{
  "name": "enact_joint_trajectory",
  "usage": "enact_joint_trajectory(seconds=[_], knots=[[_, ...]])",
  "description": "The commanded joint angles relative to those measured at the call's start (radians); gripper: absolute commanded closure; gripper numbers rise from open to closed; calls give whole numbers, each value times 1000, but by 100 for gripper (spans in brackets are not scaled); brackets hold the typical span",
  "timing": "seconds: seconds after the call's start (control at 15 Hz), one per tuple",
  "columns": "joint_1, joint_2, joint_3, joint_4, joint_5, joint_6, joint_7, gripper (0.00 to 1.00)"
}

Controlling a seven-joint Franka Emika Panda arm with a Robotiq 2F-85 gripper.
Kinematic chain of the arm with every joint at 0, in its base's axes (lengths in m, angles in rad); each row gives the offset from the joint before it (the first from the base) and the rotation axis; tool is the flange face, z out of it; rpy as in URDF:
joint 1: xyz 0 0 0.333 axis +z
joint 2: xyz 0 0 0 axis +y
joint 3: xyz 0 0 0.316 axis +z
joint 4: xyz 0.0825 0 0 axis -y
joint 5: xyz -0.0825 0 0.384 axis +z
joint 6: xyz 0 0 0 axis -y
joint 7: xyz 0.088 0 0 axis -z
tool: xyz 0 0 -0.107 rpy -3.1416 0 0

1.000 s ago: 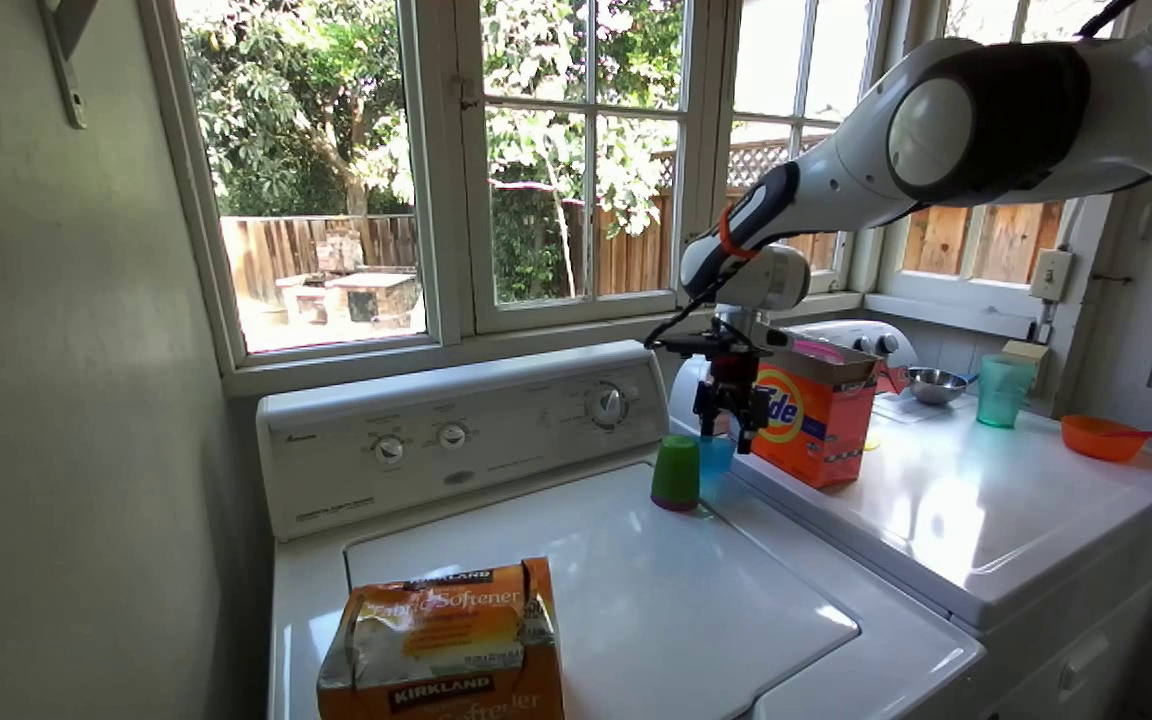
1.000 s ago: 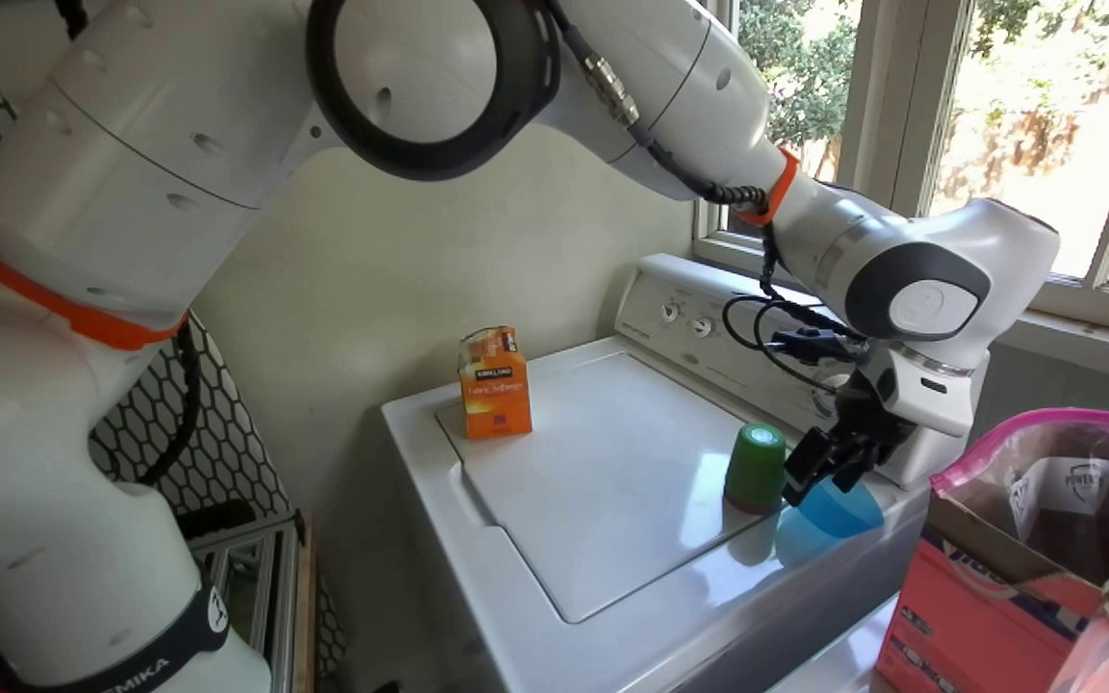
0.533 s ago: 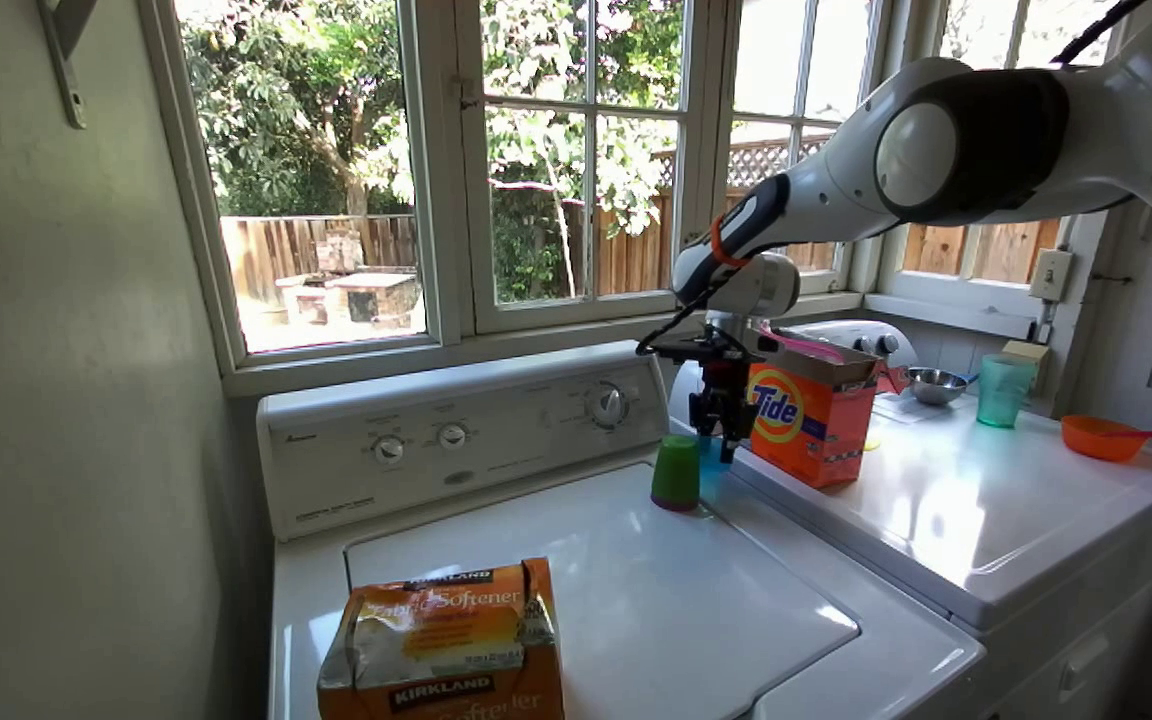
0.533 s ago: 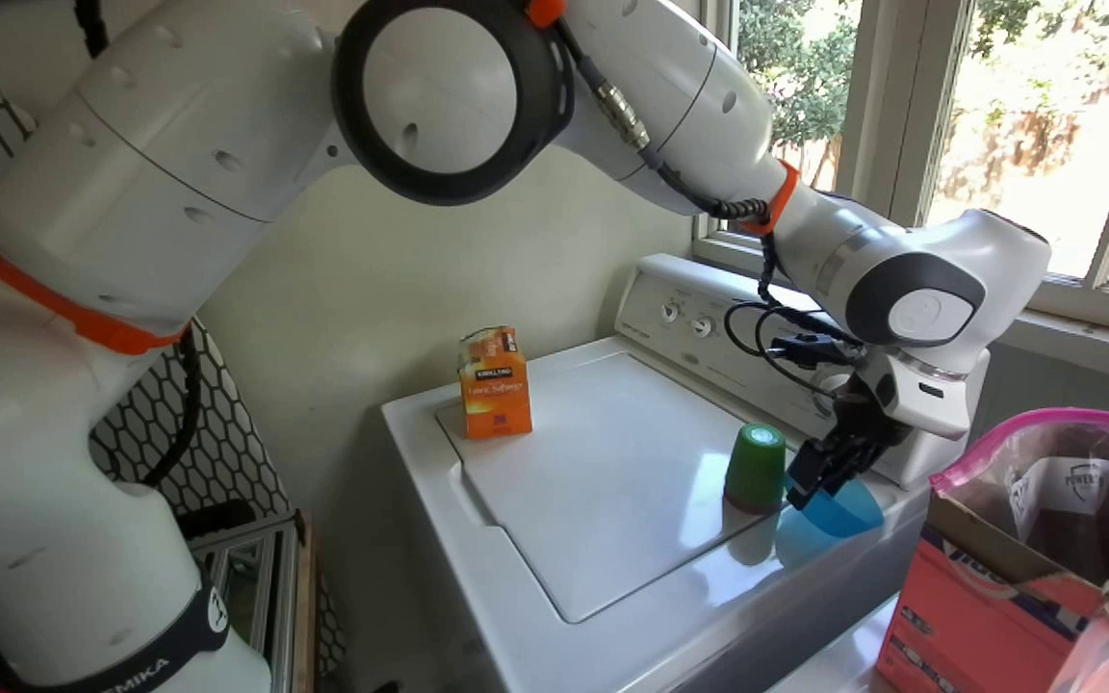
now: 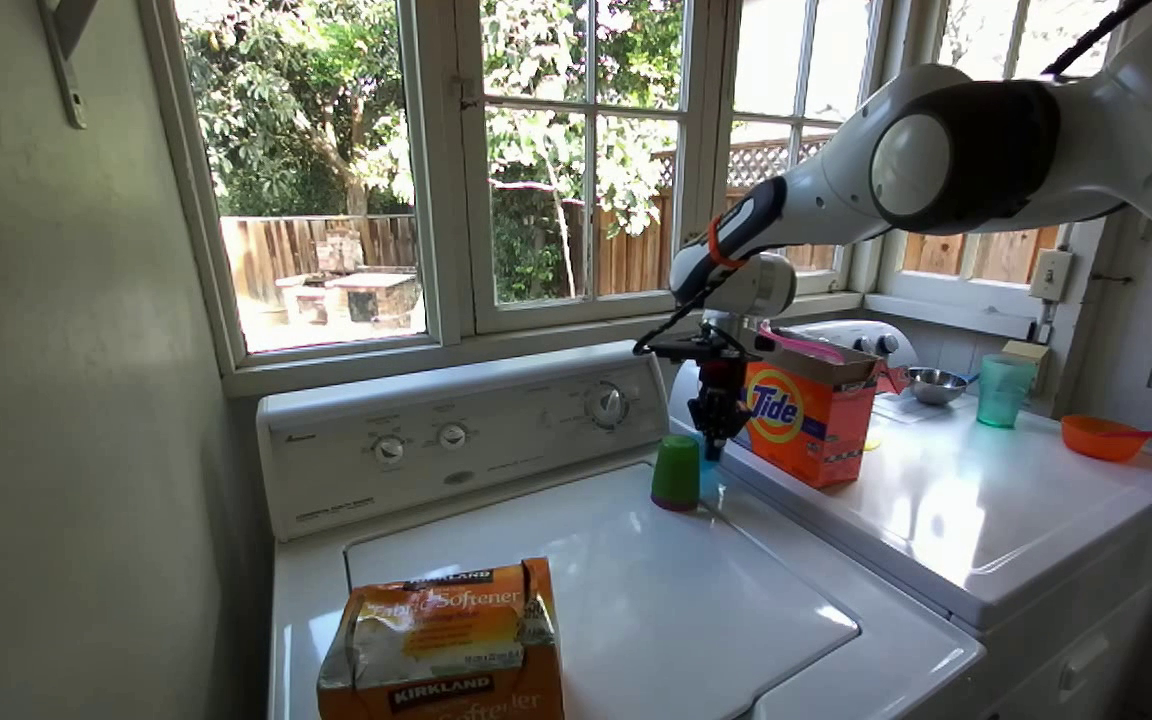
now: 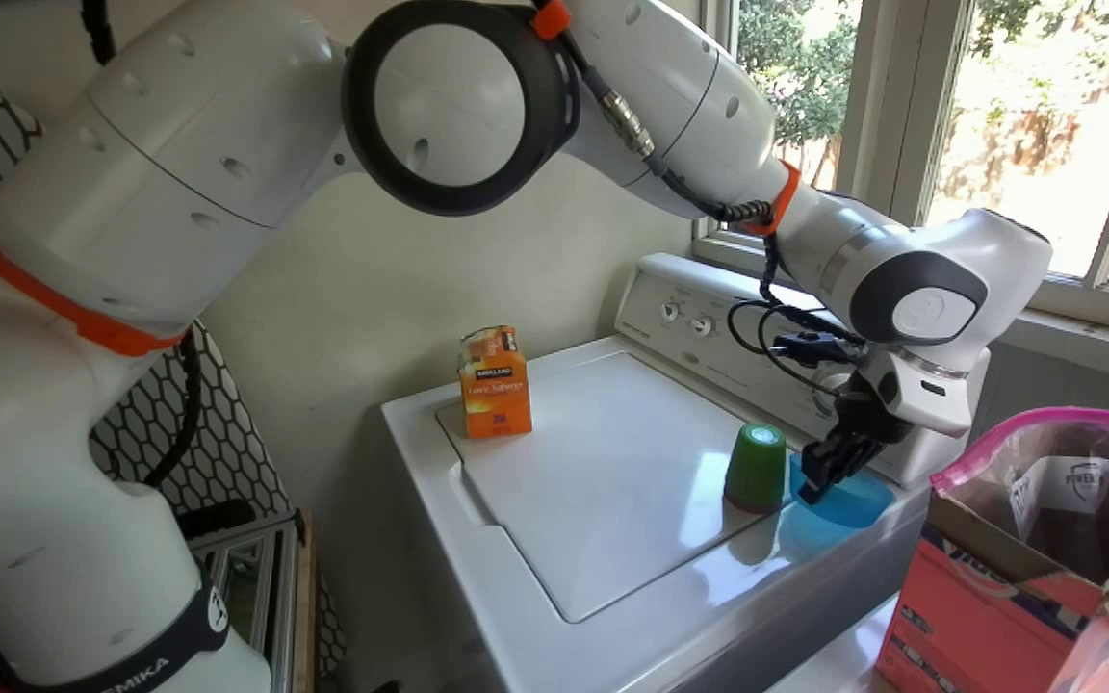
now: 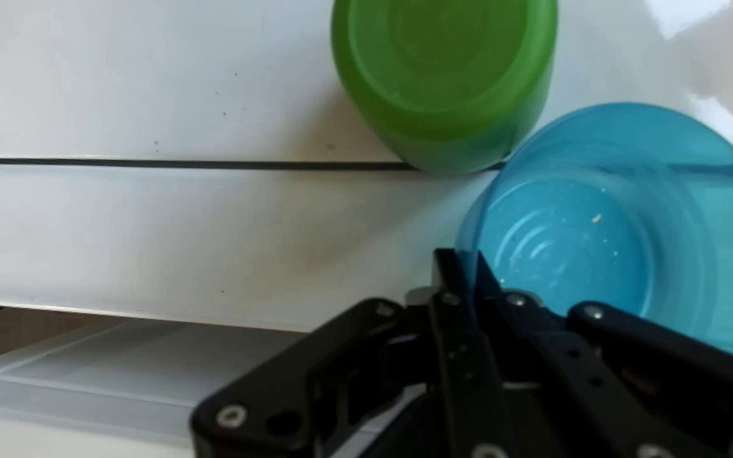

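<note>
A translucent blue cup point(image 7: 564, 235) stands upright with its mouth up on the white washer top, a few specks on its inner base. My gripper point(image 7: 465, 273) is shut on its wall at the rim, one finger outside and the other inside. Close beside it, an upside-down green cup point(image 7: 443, 76) straddles the seam of the washer lid. From an exterior view, the gripper point(image 6: 810, 496) points down into the near part of the blue cup point(image 6: 858, 505). In another exterior view, the green cup point(image 5: 676, 475) hides much of the blue one.
An orange Tide box point(image 5: 796, 420) stands on the neighbouring white machine, right behind the gripper. That machine also bears a metal bowl point(image 5: 936, 387), a teal cup point(image 5: 1003, 390) and an orange bowl point(image 5: 1101, 437). A Kirkland softener box point(image 6: 497, 395) sits at the washer's front end.
My gripper has come a little lower and nearer the green cup, and its fingers have closed on the blue cup's rim. The blue cup has shifted slightly.
</note>
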Motion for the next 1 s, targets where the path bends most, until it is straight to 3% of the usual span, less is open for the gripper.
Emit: enact_joint_trajectory(seconds=[0.0,0.47,0.93], knots=[[1,8,-3,25,0,-33,-18,99],[42,-176,-15,-185,-49,100,-131,99],[115,-439,-15,-472,-167,342,-328,99]])
